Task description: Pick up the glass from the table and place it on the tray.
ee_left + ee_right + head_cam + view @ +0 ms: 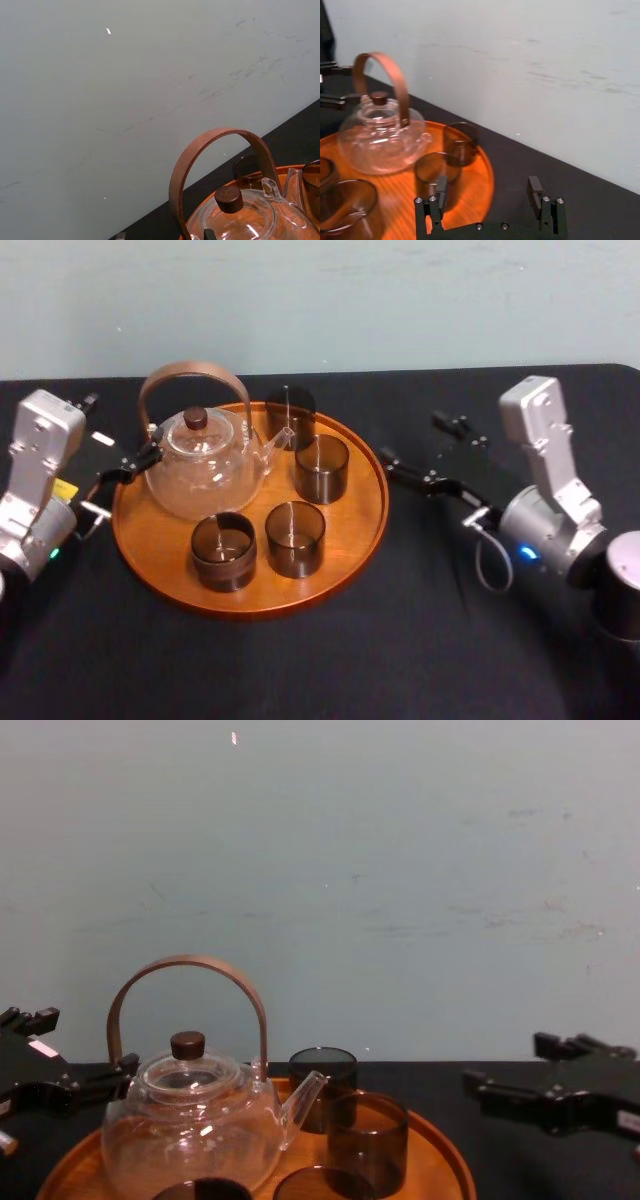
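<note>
Right pincer gapes wide and empty over the tabletop just off the tray, left pincer open beside the teapot; four glasses on the tray, placing apparently done, only withdrawal left.

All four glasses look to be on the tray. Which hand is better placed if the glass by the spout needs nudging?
Right. The open right hand sits just off the tray's right rim, that glass nearest it. The left hand has the teapot between it and the glass.
</note>
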### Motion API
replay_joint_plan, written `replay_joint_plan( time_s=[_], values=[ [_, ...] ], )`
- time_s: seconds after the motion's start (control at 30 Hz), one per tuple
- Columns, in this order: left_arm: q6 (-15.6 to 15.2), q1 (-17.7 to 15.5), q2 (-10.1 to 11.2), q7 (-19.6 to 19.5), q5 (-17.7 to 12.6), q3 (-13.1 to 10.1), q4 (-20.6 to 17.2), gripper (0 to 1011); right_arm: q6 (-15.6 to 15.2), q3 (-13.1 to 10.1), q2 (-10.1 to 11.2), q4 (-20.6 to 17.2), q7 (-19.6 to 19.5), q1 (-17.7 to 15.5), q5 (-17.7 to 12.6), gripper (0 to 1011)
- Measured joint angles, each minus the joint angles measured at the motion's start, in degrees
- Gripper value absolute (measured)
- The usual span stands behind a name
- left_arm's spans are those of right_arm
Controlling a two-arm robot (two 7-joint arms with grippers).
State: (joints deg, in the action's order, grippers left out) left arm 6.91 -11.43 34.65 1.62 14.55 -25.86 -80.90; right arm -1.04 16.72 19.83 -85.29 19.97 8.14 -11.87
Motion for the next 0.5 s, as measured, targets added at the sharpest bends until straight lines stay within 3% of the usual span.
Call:
replay_joint_plan(
  time_s=[0.27,0.5],
  values=[
    [0.0,0.0,0.0,0.0,0.0,0.0,0.0,1009,0.31,-3.25,0.89,-0.72,-2.69,-0.78,-0.06,1002],
    [0.0,0.0,0.0,0.0,0.0,0.0,0.0,1010,0.47,-5.78,0.43,-0.08,-7.05,-0.78,3.09,1002]
  ],
)
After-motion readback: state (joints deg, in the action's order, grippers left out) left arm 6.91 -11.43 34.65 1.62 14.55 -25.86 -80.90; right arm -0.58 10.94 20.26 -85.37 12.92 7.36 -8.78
